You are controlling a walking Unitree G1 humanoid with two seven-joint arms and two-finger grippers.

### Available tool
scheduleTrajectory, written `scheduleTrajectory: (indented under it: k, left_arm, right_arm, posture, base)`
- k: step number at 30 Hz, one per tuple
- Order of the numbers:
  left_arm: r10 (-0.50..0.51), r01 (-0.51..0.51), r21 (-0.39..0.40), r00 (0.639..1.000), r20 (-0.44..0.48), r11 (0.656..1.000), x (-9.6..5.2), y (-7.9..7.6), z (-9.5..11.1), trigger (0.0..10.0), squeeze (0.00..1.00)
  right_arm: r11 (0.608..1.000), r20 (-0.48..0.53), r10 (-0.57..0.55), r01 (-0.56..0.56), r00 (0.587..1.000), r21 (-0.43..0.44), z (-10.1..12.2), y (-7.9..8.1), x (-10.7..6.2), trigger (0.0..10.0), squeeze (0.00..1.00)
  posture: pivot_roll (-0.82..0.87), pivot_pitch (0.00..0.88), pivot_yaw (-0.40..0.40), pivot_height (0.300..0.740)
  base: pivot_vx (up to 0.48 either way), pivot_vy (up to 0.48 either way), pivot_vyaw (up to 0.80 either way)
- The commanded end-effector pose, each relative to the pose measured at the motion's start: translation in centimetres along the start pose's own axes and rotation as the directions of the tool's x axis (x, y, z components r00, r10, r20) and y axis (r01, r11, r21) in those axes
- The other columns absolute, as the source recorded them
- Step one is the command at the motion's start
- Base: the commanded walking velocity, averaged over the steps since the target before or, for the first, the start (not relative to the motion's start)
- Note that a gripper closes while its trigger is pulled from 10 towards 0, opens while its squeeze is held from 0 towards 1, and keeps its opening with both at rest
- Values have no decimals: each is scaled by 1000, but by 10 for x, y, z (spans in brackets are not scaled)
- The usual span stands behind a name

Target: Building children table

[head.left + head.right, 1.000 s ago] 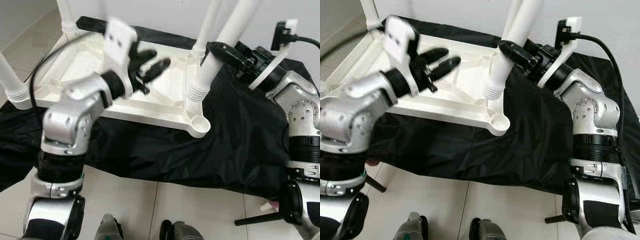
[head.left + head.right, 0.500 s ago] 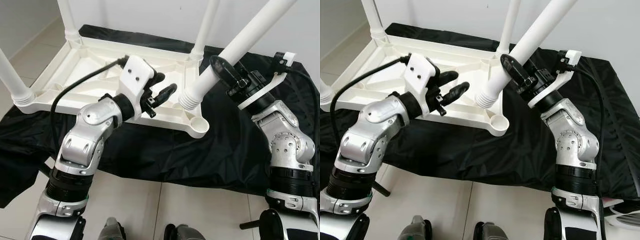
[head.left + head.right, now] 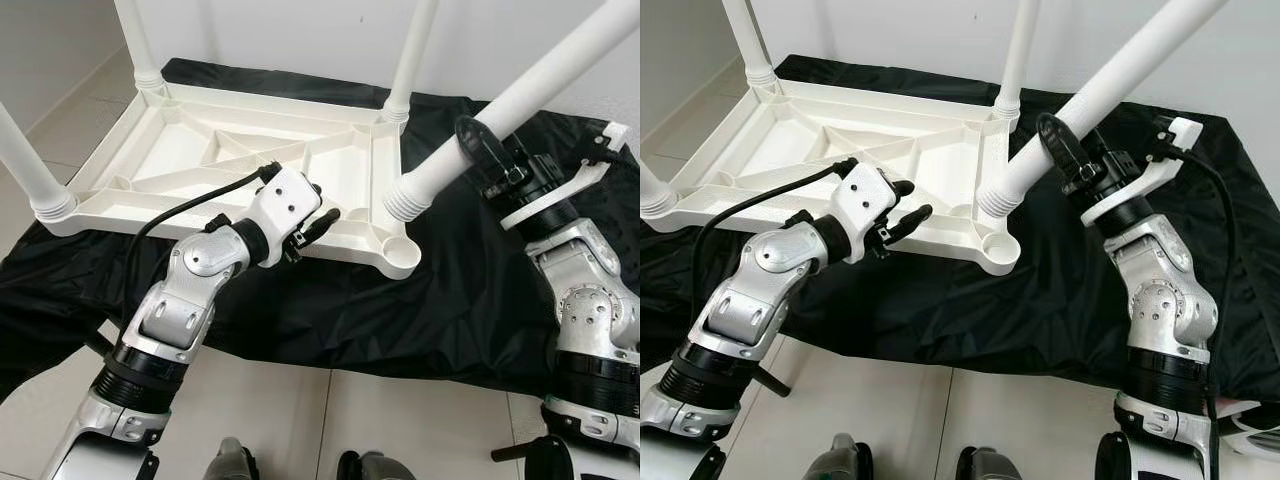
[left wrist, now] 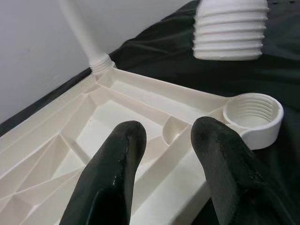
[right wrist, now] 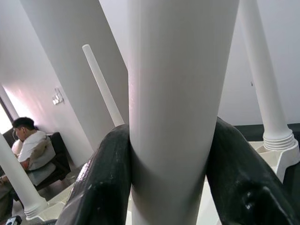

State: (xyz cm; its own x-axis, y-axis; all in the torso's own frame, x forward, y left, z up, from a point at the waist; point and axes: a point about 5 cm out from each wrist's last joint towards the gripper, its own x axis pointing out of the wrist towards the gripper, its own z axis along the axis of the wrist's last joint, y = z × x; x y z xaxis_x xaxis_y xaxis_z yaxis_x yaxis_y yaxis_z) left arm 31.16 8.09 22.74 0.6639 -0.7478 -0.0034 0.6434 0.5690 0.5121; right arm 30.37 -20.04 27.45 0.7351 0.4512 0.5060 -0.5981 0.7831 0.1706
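Observation:
A white plastic table top (image 3: 200,150) lies upside down on a black cloth (image 3: 470,300). Three white legs stand in its corners, such as the back right one (image 3: 410,50). The front right socket (image 3: 400,247) is empty. My right gripper (image 3: 482,150) is shut on the fourth leg (image 3: 1120,75), held tilted. The leg's threaded end (image 3: 405,195) hangs just above that socket. In the right wrist view the leg (image 5: 178,93) sits between both fingers. My left gripper (image 3: 315,222) is open at the table top's front rim (image 4: 187,187), left of the socket (image 4: 253,115).
The cloth covers a table on a pale tile floor (image 3: 300,420) against a white wall. A black table leg stands on the floor at the lower right. A person (image 5: 28,140) sits far off in the right wrist view.
My left gripper came down over the table top's front rim. My right gripper carried the leg to the right, so its threaded end now hangs over the empty socket.

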Motion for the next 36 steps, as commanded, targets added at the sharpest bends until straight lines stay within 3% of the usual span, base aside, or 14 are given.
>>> scheduleTrajectory:
  k: [1, 11, 20, 28, 32, 33, 34, 36]
  left_arm:
    - [-10, 9, -9, 1000, -8, 1000, 2, -8, -4, 10000, 0]
    - [-79, 79, -1, 996, -42, 997, 11, -35, -17, 10000, 0]
    - [-175, 181, 65, 981, -87, 981, 24, -53, -30, 10000, 0]
    - [-184, 194, 75, 975, -122, 978, 38, -56, -40, 10000, 0]
    - [-165, 175, 62, 977, -133, 983, 46, -49, -42, 10000, 0]
    - [-159, 167, 49, 979, -130, 985, 48, -44, -41, 10000, 176]
    - [-150, 156, 42, 980, -129, 987, 51, -39, -40, 10000, 1000]
    - [-137, 145, 55, 983, -124, 988, 53, -35, -38, 10000, 1000]
  right_arm:
    - [999, 8, 26, -26, 1000, -42, 6, 4, -1, 10000, 0]
    - [994, -72, 36, -43, 997, -104, -3, 12, -8, 10000, 0]
    - [994, -82, 30, -38, 996, -105, -7, 14, -11, 10000, 0]
    - [994, -74, 17, -24, 997, -107, -6, 16, -14, 10000, 0]
    - [993, -64, 8, -15, 998, -114, -4, 16, -15, 10000, 0]
    - [993, -62, 5, -12, 998, -115, -3, 16, -15, 10000, 0]
    - [993, -60, 2, -9, 998, -117, -3, 16, -16, 10000, 0]
    - [993, -60, 1, -8, 998, -119, -2, 16, -16, 10000, 0]
  posture:
    - [-51, 126, -3, 740]
    - [-60, 125, -17, 740]
    - [-53, 125, -15, 740]
    - [-59, 122, -9, 740]
    - [-72, 115, -2, 740]
    - [-73, 114, -1, 740]
    - [-76, 112, -1, 740]
    - [-79, 110, 0, 740]
  base:
    - [0, 0, 0]
    - [0, 0, 0]
    - [0, 0, 0]
    - [0, 0, 0]
    - [0, 0, 0]
    - [0, 0, 0]
    - [0, 0, 0]
    - [0, 0, 0]
